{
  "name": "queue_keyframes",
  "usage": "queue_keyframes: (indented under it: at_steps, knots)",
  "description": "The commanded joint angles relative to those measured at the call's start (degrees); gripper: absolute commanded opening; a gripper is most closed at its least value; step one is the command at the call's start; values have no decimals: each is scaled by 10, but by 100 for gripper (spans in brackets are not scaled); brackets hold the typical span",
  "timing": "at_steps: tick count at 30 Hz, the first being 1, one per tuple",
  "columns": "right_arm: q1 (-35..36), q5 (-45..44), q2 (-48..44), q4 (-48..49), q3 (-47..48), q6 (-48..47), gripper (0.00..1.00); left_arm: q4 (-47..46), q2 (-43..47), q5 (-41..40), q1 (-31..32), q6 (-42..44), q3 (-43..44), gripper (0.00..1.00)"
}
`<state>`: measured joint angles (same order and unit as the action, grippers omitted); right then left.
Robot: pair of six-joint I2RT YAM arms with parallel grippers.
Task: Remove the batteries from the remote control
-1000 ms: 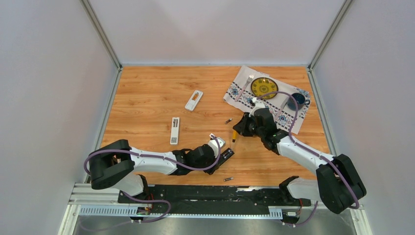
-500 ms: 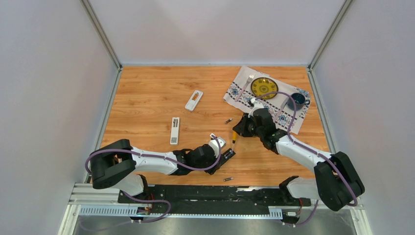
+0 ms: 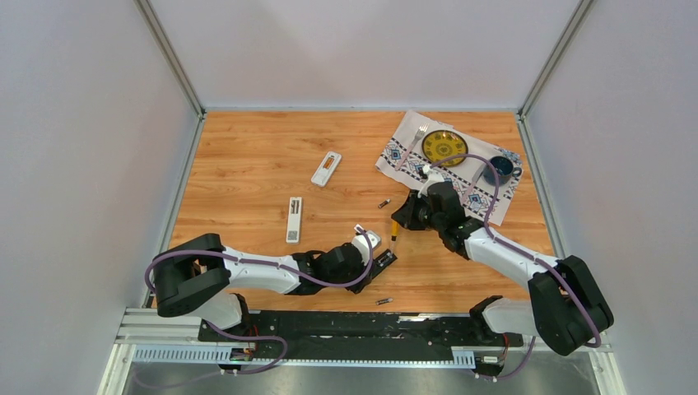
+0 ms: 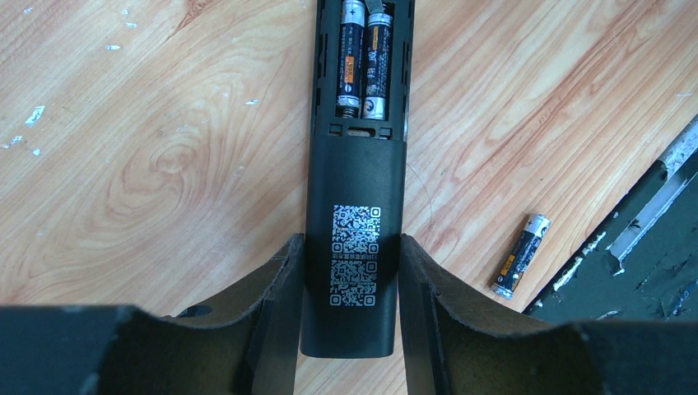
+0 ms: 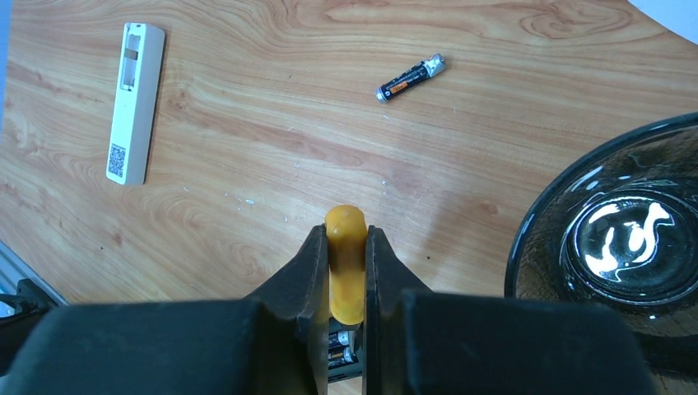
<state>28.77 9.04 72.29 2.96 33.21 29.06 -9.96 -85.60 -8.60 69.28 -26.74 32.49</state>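
My left gripper [image 3: 377, 265] is shut on the lower end of a black remote control [image 4: 355, 206] lying on the wood, with its QR label between the fingers. The remote's compartment is open and holds two dark batteries [image 4: 363, 58] side by side. My right gripper [image 3: 398, 220] is shut on the yellow handle of a screwdriver [image 5: 346, 255], which points down at the compartment; the tip is hidden. The same two batteries show between the fingers in the right wrist view [image 5: 339, 347]. One loose battery [image 3: 383, 202] lies far of the remote and another [image 3: 383, 301] lies near the front rail.
Two white remotes lie to the left. A patterned cloth [image 3: 399, 148] at the back right carries a yellow plate [image 3: 444, 147] and a blue mug [image 3: 501, 169]. The black front rail [image 4: 658, 239] runs close to the remote.
Almost nothing has changed. My left wrist has shifted very slightly, and both grippers keep their hold in about the same place.
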Motion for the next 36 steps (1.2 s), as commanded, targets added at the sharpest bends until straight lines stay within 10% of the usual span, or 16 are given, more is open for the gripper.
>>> queue_keyframes:
  at_steps: [1, 36]
  knots:
    - [7, 70, -11, 35, -12, 35, 0, 96, -51, 17, 2, -22, -17, 0]
    - [30, 65, -89, 28, -9, 38, 0, 112, -67, 11, 2, -25, -7, 0]
